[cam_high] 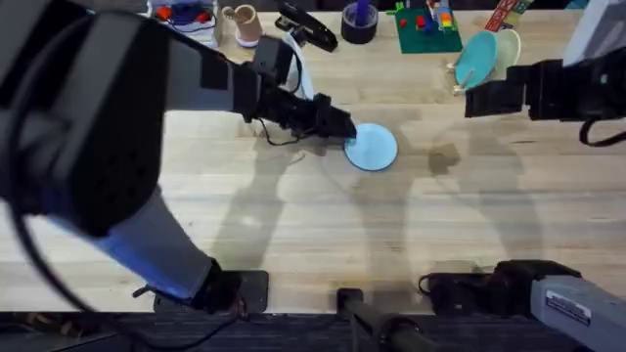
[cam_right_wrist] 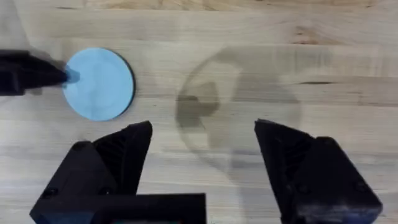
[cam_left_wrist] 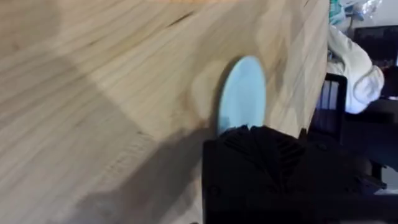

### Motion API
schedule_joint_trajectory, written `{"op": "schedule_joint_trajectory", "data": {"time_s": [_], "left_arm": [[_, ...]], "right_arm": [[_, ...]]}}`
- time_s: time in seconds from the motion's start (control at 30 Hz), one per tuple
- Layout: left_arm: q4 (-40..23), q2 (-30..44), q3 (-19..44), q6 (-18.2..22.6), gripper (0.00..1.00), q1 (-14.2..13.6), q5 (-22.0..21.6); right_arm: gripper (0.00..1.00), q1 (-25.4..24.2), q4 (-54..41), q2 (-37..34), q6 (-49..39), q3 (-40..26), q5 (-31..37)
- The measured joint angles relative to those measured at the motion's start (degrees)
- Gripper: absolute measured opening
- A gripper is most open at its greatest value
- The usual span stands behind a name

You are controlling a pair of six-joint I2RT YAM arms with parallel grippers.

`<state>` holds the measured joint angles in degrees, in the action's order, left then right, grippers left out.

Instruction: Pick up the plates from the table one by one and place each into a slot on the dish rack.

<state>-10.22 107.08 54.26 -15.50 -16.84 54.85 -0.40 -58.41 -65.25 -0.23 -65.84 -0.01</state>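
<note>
A pale sky-blue plate (cam_high: pixel 375 150) lies near the middle of the wooden table (cam_high: pixel 293 235). My left gripper (cam_high: pixel 344 128) reaches it from the left and is shut just over its near rim. In the left wrist view the plate (cam_left_wrist: pixel 242 93) sticks out past my black fingers (cam_left_wrist: pixel 255 140). The right wrist view shows the plate (cam_right_wrist: pixel 102 84) with the left gripper's shut tip over its edge. My right gripper (cam_right_wrist: pixel 202 155) is open over bare wood, to the right of the plate. At the back right, the dish rack (cam_high: pixel 460 83) holds a teal plate (cam_high: pixel 477 57) and a cream plate (cam_high: pixel 506 47), close to the right gripper (cam_high: pixel 473 101).
Along the far edge stand a green board with coloured blocks (cam_high: pixel 427 29), a dark tape roll (cam_high: pixel 359 23), a tan cup (cam_high: pixel 244 23), a black tool (cam_high: pixel 308 29) and a tray of red and blue items (cam_high: pixel 186 14). The arm bases sit at the near edge.
</note>
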Motion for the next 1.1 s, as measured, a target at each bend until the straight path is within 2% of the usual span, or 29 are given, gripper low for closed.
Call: {"op": "schedule_joint_trajectory", "data": {"time_s": [0.17, 0.33, 0.53, 0.63, 0.77, 0.93, 1.1], "left_arm": [[-2.2, -6.2, 0.0, 0.0, 0.039, 0.0, -1.6], [-7.6, -11.4, 0.0, 0.1, 0.040, 0.0, -3.5], [-15.6, -18.1, 0.0, -1.1, 0.041, -0.5, -10.6], [-16.3, -21.4, 0.0, -3.0, 0.041, -1.8, -14.3], [-16.6, -23.0, 0.0, -5.1, 0.041, -4.4, -17.0], [-16.4, -23.0, 0.0, -6.9, 0.041, -6.8, -18.5], [-16.0, -23.0, 0.0, -7.6, 0.041, -7.4, -18.7]], "right_arm": [[0.995, 0.0, 0.0, 0.0, -0.2, 0.0, 0.0], [0.995, 0.0, 0.0, 0.0, -0.2, 0.0, 0.0], [0.993, 0.0, 0.0, 0.0, -0.2, 0.0, 0.0], [0.993, 0.0, 0.0, 0.0, -0.2, 0.0, 0.0], [0.994, 0.0, 0.0, 0.0, -0.2, 0.0, 0.0], [0.994, 0.0, 0.2, 0.0, -0.2, 0.0, 0.0], [0.993, 0.0, 1.2, 0.0, -0.2, 0.0, 0.0]]}}
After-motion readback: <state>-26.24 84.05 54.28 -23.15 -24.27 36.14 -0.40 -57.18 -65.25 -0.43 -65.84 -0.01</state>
